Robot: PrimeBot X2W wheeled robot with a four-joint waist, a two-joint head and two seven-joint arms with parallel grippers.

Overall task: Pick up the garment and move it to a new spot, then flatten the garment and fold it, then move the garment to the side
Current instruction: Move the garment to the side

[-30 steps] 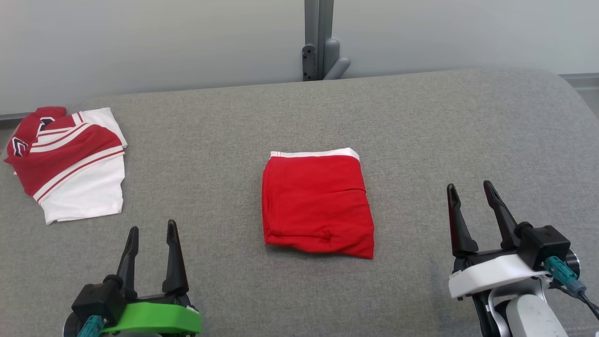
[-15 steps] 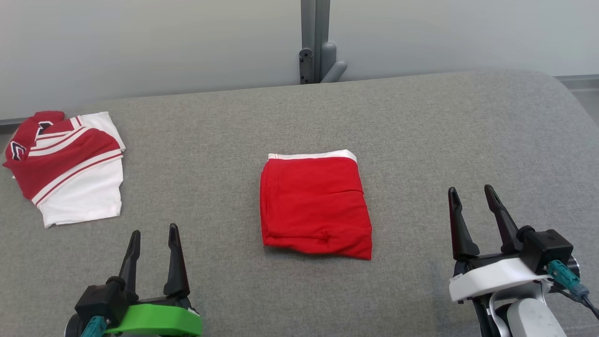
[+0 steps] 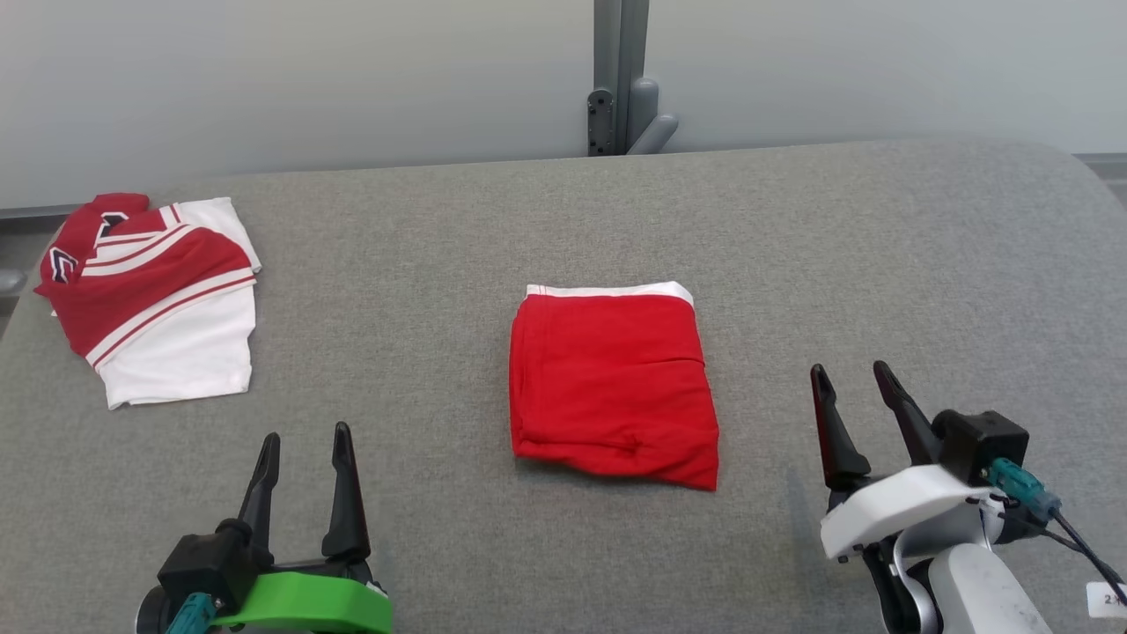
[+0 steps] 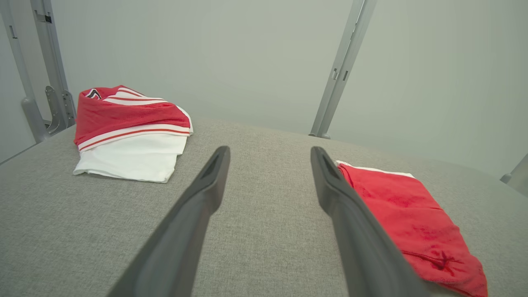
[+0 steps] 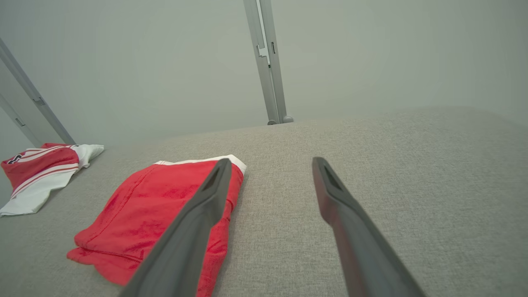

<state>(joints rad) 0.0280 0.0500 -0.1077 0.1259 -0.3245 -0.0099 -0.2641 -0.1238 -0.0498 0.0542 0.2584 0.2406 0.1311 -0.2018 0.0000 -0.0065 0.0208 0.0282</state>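
Garment (image 3: 612, 387) lies folded in the middle of the bench (image 3: 423, 255), white band at the far edge; left gripper (image 3: 307, 431) and right gripper (image 3: 850, 366) flank it near the front, well apart from it, jaws spread and empty. Only the move to the side looks left, and the main risk is a pinch that catches just the top layer, so the fold peels open on the lift, or a drag across the grey bench that bunches it. Far left is taken by a red-and-white shirt (image 3: 167, 299); dropping there would pile the two together.
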